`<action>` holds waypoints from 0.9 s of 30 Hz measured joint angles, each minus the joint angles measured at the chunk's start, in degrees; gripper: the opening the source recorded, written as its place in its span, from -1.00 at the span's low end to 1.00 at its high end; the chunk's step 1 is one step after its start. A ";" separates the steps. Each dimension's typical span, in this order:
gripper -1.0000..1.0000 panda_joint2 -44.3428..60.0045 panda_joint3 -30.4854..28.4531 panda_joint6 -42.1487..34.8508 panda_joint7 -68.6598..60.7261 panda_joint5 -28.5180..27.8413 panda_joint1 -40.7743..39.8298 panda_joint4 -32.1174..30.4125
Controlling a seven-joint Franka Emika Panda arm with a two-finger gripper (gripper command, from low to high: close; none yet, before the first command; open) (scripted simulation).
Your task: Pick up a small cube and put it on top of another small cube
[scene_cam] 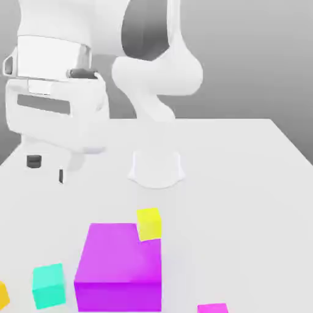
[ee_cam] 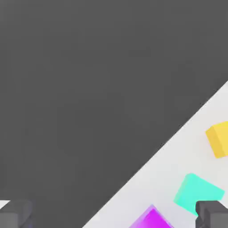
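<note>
Arm: a white, glossy Franka robot arm (scene_cam: 156,67) rises from a round white base (scene_cam: 156,168) near the middle of the table and bends toward the exterior view's left.
Gripper: the two-finger gripper (ee_cam: 113,214) hangs high above the table at the exterior view's left, over bare tabletop; its two dark grey fingertips (ee_cam: 213,213) sit far apart, spread wide with nothing between them.
Table: a plain white tabletop (scene_cam: 244,202) against a grey backdrop.
Small teal cube: the small plain teal cube (scene_cam: 49,285) rests flat on the table near the front edge, just beside the big block on the exterior view's left, not touching it; the hand view shows it too (ee_cam: 198,192), close to one fingertip in the picture.
Big magenta block: a large glossy magenta block (scene_cam: 120,267) stands at the front centre.
Small yellow cube: a small yellow cube (scene_cam: 149,224) sits at the block's far corner, seemingly touching it.
Small orange cube: a small orange cube (scene_cam: 3,294) lies at the exterior view's left edge, near the teal cube.
Second magenta piece: the top of another magenta shape (scene_cam: 213,308) shows at the bottom edge, right of the block.
</note>
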 joint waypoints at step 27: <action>-1.00 17.19 -2.15 6.22 11.86 4.66 -3.29 -2.86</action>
